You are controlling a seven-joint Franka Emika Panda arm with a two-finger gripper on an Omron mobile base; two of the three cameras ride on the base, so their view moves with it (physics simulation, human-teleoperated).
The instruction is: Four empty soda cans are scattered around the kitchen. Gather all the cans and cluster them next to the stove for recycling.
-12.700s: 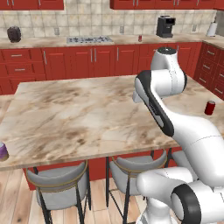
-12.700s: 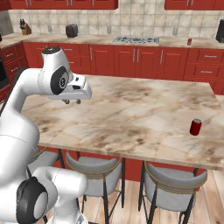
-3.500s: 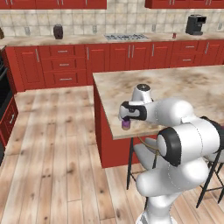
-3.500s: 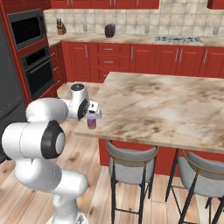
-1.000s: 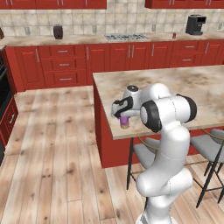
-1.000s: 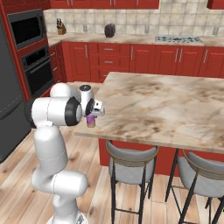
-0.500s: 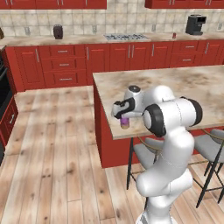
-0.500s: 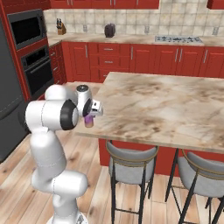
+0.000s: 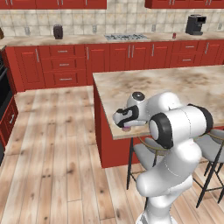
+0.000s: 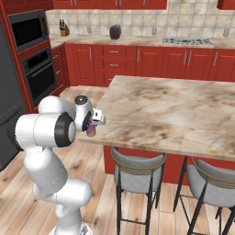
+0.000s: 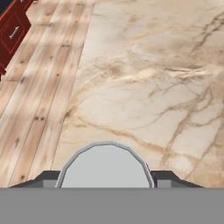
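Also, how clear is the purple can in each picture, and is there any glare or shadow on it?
Left base view: purple can is a small sliver under the gripper, shaded. Right base view: small, soft, dark under the hand. Hand view: its flat grey top fills the foreground, evenly lit, no glare; edges blocky.

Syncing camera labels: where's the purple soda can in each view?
Left base view: purple soda can peeks out under the tool, at the island counter's near left corner.
Right base view: it sits left of centre, at the counter's near left corner, between the tool's fingers.
Hand view: its silvery top is at bottom centre, between the finger tips.
Shared landmark: the marbled counter corner above the wood floor.
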